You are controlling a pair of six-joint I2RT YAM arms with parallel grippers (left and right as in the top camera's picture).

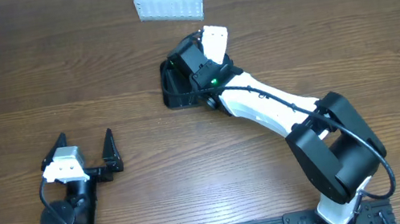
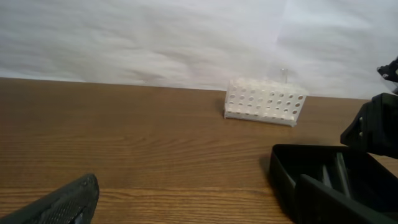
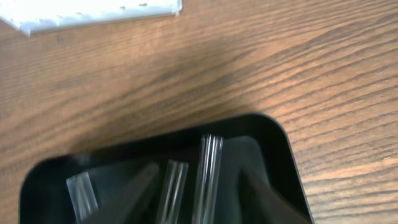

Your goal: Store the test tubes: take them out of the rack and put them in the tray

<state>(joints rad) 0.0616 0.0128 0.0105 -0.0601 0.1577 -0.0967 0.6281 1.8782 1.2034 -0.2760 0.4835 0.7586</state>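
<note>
Left gripper (image 1: pixel 84 148) is held wide open, empty; right gripper (image 3: pixel 198 180) is spread, empty, above the black tray (image 3: pixel 283 149), where three test tubes (image 3: pixel 174 186) are laid. The rack (image 1: pixel 169 1) is set nearby.

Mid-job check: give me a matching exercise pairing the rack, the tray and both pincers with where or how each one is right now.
Things:
1. rack
2. tray
3. left pincer
4. right pincer

States:
A. open, directly above the tray
B. black, with clear test tubes lying inside
C. open over bare table, near its own arm's base
D. white, beyond the tray, one tube standing in the back row

Pairs: 1-D, 2-B, 3-C, 4-A
</note>
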